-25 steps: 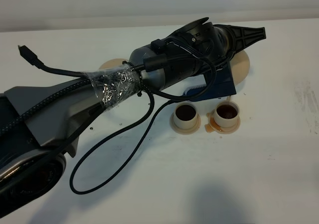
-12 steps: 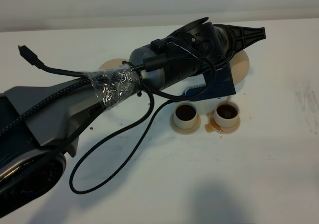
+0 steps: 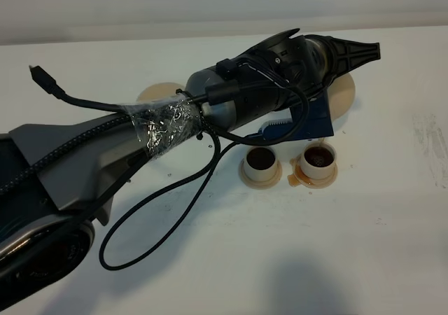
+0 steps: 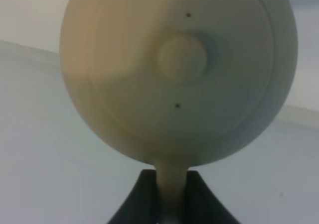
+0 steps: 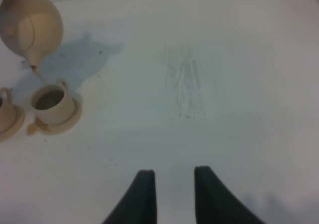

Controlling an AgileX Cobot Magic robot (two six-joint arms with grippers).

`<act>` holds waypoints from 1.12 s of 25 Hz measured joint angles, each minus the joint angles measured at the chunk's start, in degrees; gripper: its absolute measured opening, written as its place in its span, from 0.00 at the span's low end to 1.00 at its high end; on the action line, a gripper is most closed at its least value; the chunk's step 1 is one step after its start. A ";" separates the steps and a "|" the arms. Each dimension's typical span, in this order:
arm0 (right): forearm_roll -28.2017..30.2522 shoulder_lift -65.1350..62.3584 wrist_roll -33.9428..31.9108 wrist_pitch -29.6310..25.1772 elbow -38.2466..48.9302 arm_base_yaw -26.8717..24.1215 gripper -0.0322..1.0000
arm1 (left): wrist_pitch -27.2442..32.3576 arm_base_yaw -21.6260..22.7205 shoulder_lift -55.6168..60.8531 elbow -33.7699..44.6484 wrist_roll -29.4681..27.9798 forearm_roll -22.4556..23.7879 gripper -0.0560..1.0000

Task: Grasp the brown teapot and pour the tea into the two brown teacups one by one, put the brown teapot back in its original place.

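Tabletop fills your high view, white and scuffed, and most of what matters sits behind the left arm stretched across it with its foil-wrapped cable. That arm hides nearly all of the brown teapot; you see it best from the left wrist, where the left gripper is clamped on its loop handle. From the right wrist, the pot hangs tilted over the far teacup, a thin stream running from its spout. Behind the arm, only the edge of a round saucer shows. Both teacups hold dark tea; the right cup has a brown spill beside its saucer, the left cup sits just beside it. Your right gripper hovers well apart, fingers spread, holding nothing.
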State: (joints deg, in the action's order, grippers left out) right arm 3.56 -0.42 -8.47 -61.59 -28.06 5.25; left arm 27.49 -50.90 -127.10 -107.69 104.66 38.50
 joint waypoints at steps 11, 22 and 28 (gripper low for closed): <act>0.00 0.00 0.00 0.00 0.00 0.00 0.25 | -0.42 -0.07 0.00 0.00 0.11 0.63 0.06; 0.00 0.00 0.00 0.00 0.00 0.00 0.25 | -0.59 -0.65 0.00 0.00 0.11 1.28 0.06; 0.00 0.00 0.00 0.00 0.00 0.00 0.25 | -0.12 -0.65 0.00 0.00 0.06 1.00 0.06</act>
State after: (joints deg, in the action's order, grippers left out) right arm 3.56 -0.42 -8.47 -61.59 -28.06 5.25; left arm 27.38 -51.55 -127.10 -107.69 104.71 39.50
